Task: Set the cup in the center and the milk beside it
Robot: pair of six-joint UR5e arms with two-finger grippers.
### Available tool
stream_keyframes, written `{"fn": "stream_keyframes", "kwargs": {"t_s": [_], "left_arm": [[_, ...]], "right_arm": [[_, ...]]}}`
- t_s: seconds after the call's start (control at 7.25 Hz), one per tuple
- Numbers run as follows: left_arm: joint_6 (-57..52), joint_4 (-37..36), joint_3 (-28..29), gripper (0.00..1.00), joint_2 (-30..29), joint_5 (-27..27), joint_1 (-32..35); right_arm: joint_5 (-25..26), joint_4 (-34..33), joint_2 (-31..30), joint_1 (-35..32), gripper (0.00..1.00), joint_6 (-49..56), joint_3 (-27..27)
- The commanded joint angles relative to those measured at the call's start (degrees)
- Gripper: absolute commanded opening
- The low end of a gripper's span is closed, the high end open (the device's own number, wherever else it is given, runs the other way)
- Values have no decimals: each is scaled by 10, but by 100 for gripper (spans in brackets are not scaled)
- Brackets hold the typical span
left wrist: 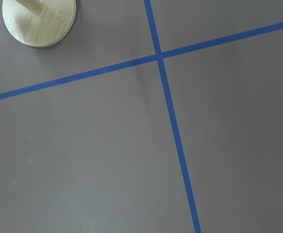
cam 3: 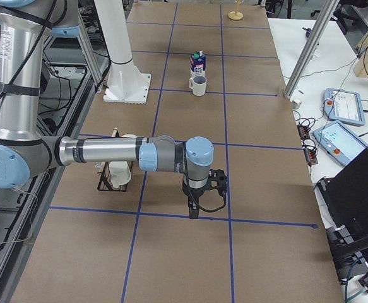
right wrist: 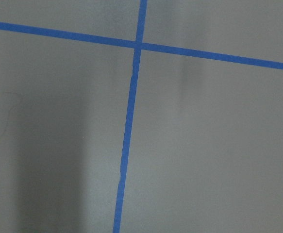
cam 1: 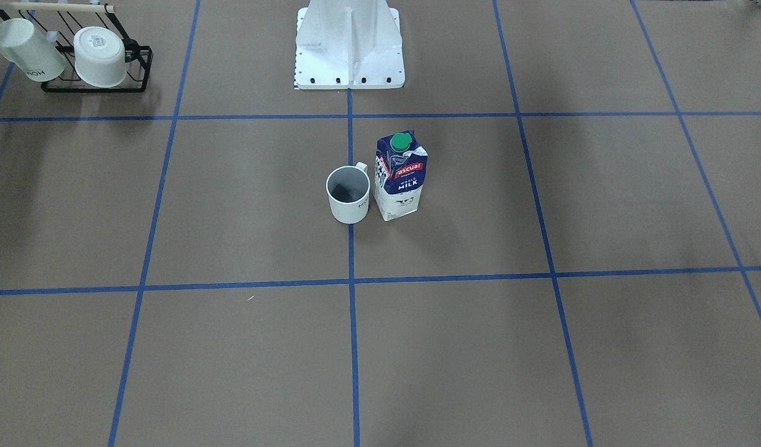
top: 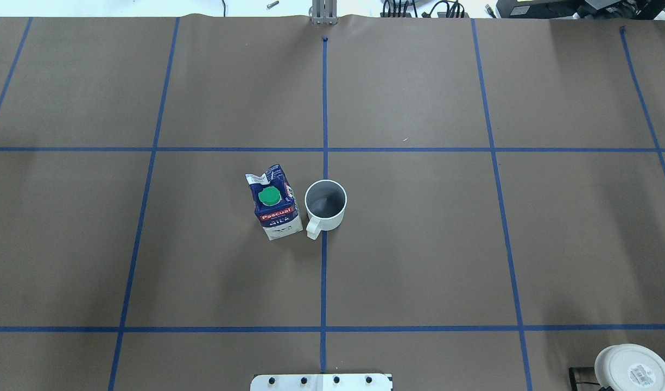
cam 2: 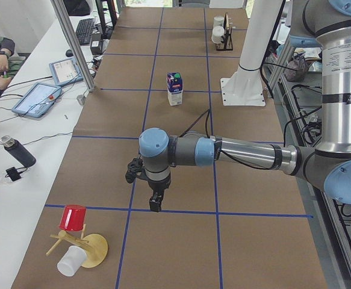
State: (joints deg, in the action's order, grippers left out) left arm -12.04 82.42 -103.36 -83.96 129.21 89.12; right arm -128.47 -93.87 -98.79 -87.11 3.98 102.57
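The cup (cam 1: 348, 195), a small white mug with a dark grey inside, stands upright on the blue tape line of the center (cam 1: 351, 248) of the brown board. It also shows in the overhead view (top: 325, 205). The milk (cam 1: 400, 177), a navy and white carton with a green cap, stands upright close beside the cup (top: 274, 203), with a narrow gap. My left gripper (cam 2: 156, 203) hangs far from both, low over the board near a tape crossing. My right gripper (cam 3: 194, 210) hangs likewise at the other end. I cannot tell whether either is open or shut.
A black wire rack (cam 1: 97, 81) holds two other white cups near the right arm (cam 3: 117, 173). A wooden stand (cam 2: 85, 247) with a red cup (cam 2: 73, 217) and a white cup (cam 2: 71, 261) sits near the left gripper. The robot's white base (cam 1: 349, 56) stands behind the cup.
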Motion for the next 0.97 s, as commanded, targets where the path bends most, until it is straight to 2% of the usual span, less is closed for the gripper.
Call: {"fn": "stream_keyframes", "kwargs": {"t_s": [0.0, 0.83], "left_arm": [[0, 0, 2, 99, -1, 0, 0], [0, 0, -4, 99, -1, 3, 0]], "right_arm": [[0, 0, 0, 0, 100, 1, 1], [0, -1, -1, 0, 100, 2, 3]]}}
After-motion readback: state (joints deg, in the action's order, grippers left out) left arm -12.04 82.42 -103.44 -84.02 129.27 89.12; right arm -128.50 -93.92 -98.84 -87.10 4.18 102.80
